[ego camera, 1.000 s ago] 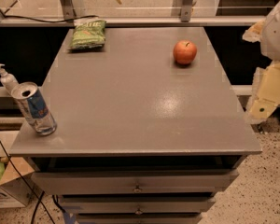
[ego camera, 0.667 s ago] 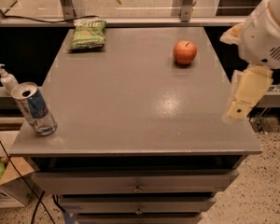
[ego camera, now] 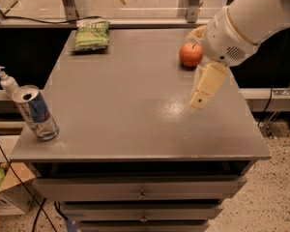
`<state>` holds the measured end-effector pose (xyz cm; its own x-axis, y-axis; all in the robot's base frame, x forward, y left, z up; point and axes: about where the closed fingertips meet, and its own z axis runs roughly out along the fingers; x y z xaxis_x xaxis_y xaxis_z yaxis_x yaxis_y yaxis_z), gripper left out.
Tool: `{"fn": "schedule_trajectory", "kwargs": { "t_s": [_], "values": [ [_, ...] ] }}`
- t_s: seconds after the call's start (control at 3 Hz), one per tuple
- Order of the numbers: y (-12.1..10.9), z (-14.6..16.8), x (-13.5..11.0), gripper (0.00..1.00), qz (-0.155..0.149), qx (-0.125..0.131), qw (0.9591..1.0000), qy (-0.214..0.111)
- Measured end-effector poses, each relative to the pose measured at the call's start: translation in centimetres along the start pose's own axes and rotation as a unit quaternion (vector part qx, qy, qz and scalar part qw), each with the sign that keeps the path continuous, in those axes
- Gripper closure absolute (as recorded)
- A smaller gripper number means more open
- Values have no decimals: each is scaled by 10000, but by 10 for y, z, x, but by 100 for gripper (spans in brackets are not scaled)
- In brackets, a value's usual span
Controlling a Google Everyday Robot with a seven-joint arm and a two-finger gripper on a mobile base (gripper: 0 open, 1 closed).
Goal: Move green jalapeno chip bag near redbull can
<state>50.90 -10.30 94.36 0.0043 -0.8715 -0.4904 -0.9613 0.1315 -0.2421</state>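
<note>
The green jalapeno chip bag lies flat at the table's far left corner. The redbull can, silver and blue with an open top, stands upright at the near left edge. My gripper hangs over the right side of the table, just right of a red apple and far from both the bag and the can. One cream finger points down toward the tabletop, and the other shows behind the apple. The gripper is open and holds nothing.
A red apple sits at the far right of the grey table. A white pump bottle stands behind the can, off the table's left edge. Drawers are below the front edge. A cardboard box is on the floor at left.
My arm has swung in from the right edge, leftward over the table toward the apple. The bag, can and apple have not moved.
</note>
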Motion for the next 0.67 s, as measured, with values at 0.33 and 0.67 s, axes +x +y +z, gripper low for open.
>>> {"fn": "schedule_trajectory", "kwargs": {
  "t_s": [0.33, 0.67],
  "values": [
    [0, 0, 0, 0, -2, 2, 10000, 3],
    [-13, 13, -11, 0, -57, 213, 9995, -211]
  ]
}}
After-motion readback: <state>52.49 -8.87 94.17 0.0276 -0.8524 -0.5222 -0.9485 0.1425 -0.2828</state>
